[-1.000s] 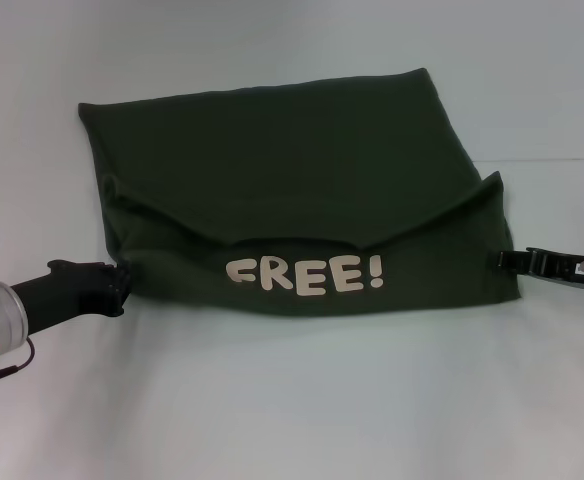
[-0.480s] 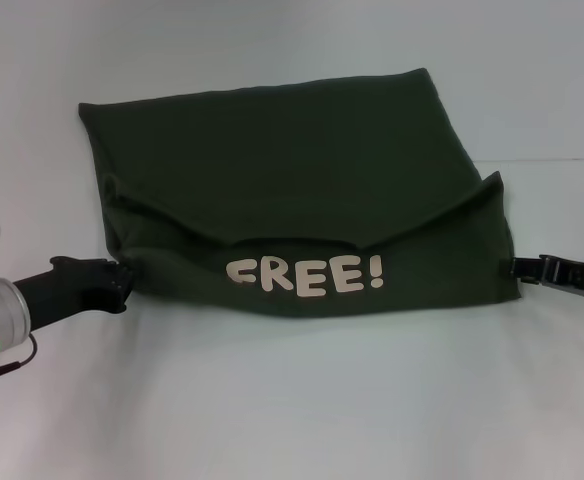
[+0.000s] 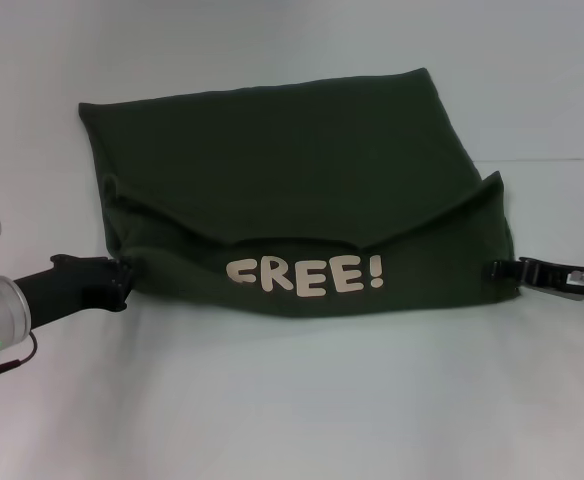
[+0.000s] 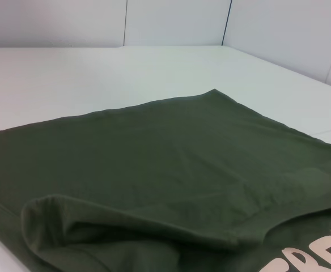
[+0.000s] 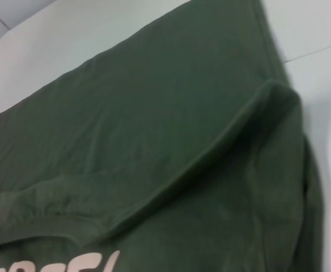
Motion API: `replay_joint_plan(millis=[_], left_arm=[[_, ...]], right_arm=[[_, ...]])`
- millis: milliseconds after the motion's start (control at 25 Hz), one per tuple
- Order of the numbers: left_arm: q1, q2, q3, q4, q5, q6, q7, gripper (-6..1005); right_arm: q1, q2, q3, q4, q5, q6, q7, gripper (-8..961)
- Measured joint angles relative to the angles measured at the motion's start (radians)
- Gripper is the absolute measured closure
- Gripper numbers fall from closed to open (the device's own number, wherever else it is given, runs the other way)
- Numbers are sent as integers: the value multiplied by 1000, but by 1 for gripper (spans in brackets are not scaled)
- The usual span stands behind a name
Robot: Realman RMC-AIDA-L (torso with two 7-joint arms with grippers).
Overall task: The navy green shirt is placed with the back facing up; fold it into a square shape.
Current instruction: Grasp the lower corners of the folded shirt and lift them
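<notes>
I've got the navy green shirt spread across the middle of the white table, filling about a third of my head view. The near strip is folded up over the back, so the cream "FREE!" lettering faces up along the six o'clock edge. Above that fold the plain back runs off toward twelve o'clock, its far edge slanting from ten o'clock up to one o'clock.

Left gripper sits at about eight o'clock, low on the table, its black tip right against the shirt's near left corner. Whether it's pinching cloth or only touching it, I cannot tell from here; the fingers merge with the dark fabric.

Right gripper is at about four o'clock, also low, its tip touching the shirt's right edge just below the raised corner of the fold. Same story: I cannot tell if the jaws are wide, narrow or clamped on fabric.

My left wrist view shows the folded lip of the shirt puffed up and rolled rather than lying flat, with a slice of the lettering at the frame's corner. The right wrist view shows the fold ridge running diagonally across the cloth, standing a little proud of the layer under it.
</notes>
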Motion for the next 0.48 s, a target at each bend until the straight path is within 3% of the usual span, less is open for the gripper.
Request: replay_joint_plan(millis=[200,480], left_arm=[[-1,0,0,0,0,0,0,998],[2,0,0,0,0,0,1,998]], right_arm=[[13,13,0,0,0,-5,-2,523],[1,16,7,-2,6,-2,-3,653]])
